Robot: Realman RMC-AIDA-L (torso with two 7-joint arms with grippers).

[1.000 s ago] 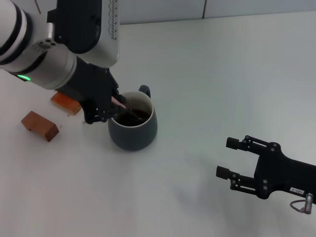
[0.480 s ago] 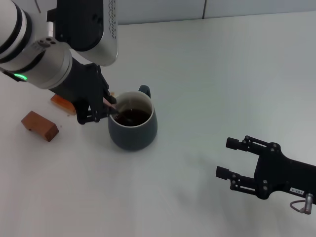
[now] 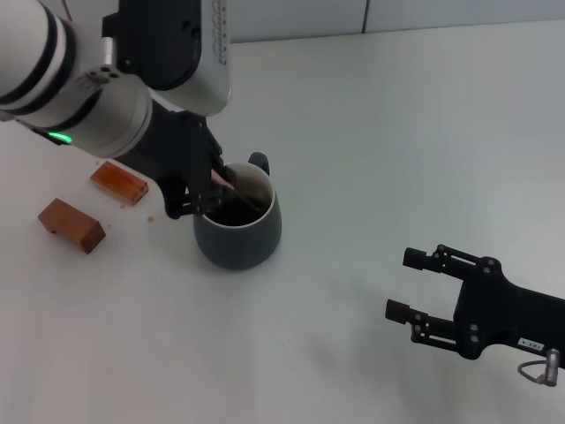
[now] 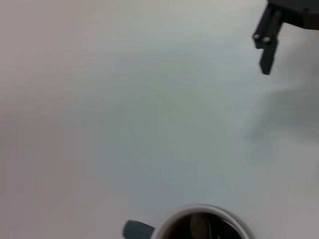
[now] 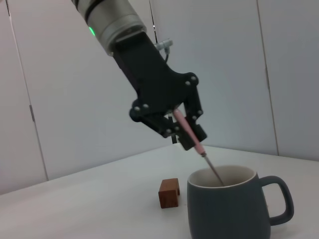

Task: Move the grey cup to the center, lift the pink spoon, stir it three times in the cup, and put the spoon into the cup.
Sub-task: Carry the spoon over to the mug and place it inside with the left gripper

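- The pink spoon [image 5: 188,130] is pinched by its handle in the left gripper [image 5: 183,130], held slanted, with its metal end dipped into the grey cup [image 3: 237,223] near the table's middle.
- Coffee could be splashed over the rim if the stirring were swept too wide.
- The cup could be nudged or tipped if its wall were struck.
- The right gripper [image 3: 413,283] is parked well apart, fingers spread.

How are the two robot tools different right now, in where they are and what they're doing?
The left tool is at the grey cup's rim, shut on the pink spoon, which slants down into the cup; the right tool sits apart near the table's front, open and holding nothing. Both are black, two-fingered tools.
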